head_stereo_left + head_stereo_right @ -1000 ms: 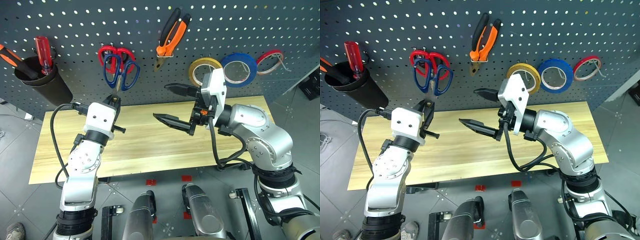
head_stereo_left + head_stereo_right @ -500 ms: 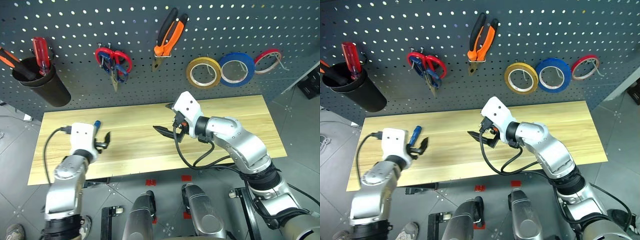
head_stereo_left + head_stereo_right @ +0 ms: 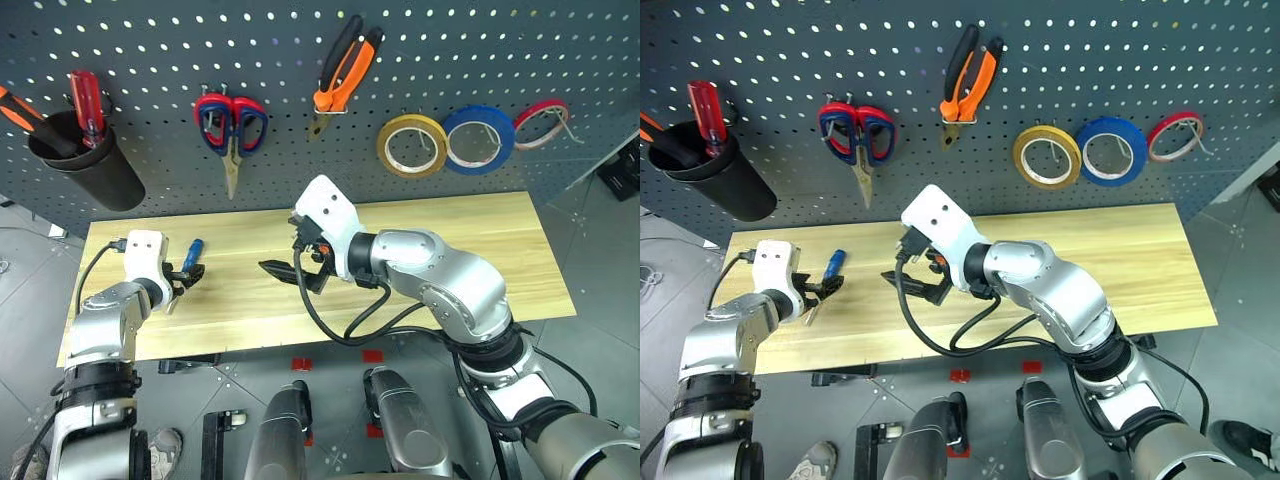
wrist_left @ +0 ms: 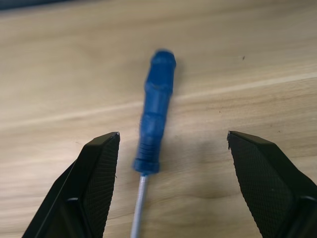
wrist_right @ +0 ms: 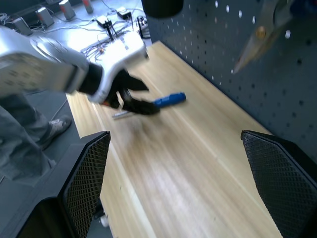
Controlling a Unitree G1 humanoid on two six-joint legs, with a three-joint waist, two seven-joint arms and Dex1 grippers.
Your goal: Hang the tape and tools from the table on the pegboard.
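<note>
Left gripper (image 4: pixel 173 148) jaws apart above the blue-handled screwdriver (image 4: pixel 156 111) on the table; best centred on the handle before closing.

Left gripper (image 3: pixel 186 279) is above blue screwdriver (image 3: pixel 192 253) on table (image 3: pixel 480 250).

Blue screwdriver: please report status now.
Left gripper open, above blue screwdriver, not gripping. Screwdriver flat on table. Right gripper open, empty. Nothing in the way.

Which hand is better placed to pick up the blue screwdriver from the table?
The left hand: its open fingers are already above the blue screwdriver. The right hand hovers open farther along the table.
</note>
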